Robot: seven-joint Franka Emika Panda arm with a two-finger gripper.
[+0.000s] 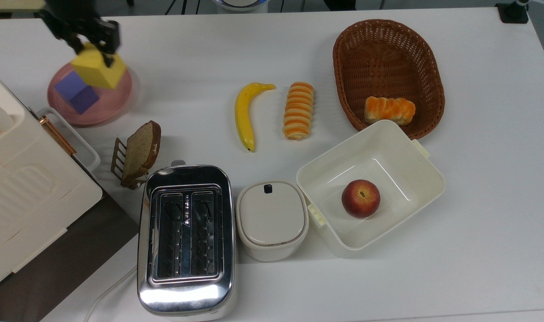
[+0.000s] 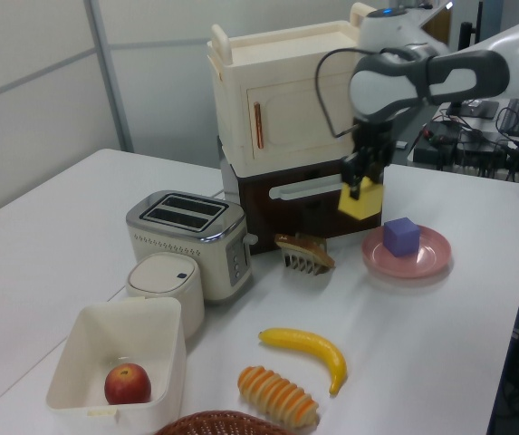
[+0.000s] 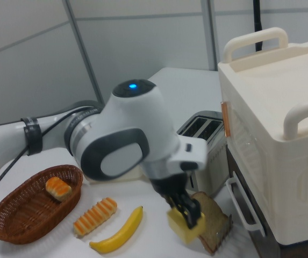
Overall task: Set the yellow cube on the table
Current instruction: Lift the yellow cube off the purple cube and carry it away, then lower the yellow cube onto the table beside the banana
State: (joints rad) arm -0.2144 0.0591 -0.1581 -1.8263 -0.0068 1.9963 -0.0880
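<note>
Yellow cube is hanging clamped in the gripper, fingers closed on it, raised clear of the purple cube and pink plate below, presumably for carrying toward bare table

Bare table lies open between the pink plate and the banana.
</note>
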